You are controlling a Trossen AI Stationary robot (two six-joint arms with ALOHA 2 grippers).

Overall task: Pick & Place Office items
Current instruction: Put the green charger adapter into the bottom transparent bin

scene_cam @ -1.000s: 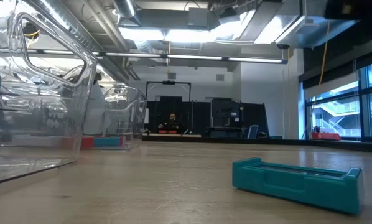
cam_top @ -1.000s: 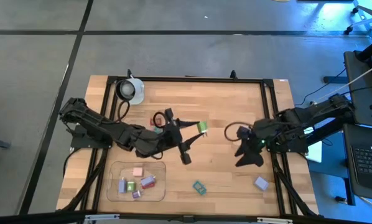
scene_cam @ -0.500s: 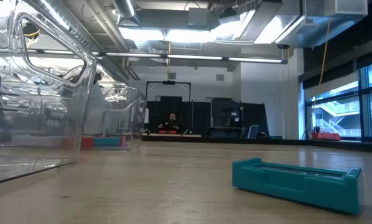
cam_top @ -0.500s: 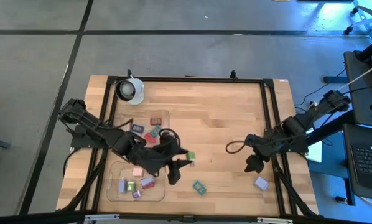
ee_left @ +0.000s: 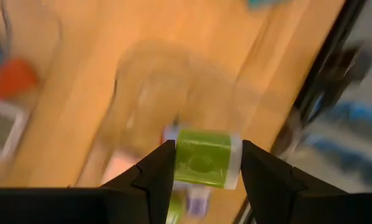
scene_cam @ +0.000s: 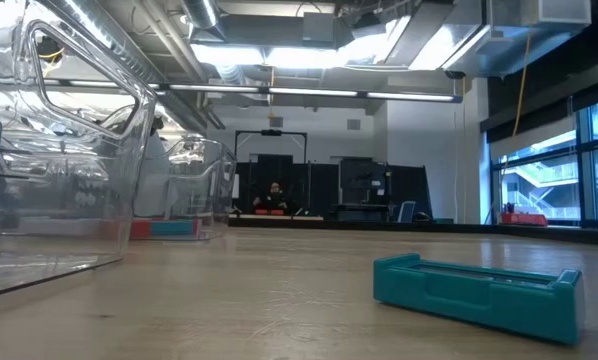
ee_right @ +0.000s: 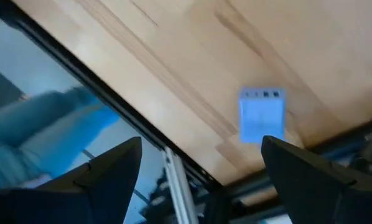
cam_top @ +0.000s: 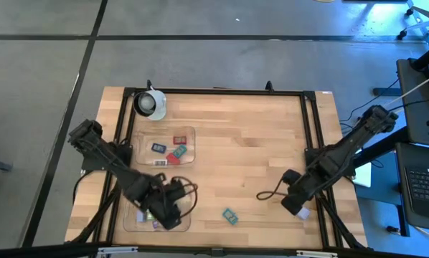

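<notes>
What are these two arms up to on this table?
They are sorting tiny office pieces into clear trays. The left pincer holds a green piece over the near tray, which already has a few pieces in it. The right pincer is open above a lavender piece by the table's right edge. A teal piece lies loose on the wood. The far tray holds red and blue ones.

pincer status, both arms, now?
Left pincer: shut on the green piece, above the near clear tray.
Right pincer: open, empty, lavender piece ahead.
</notes>
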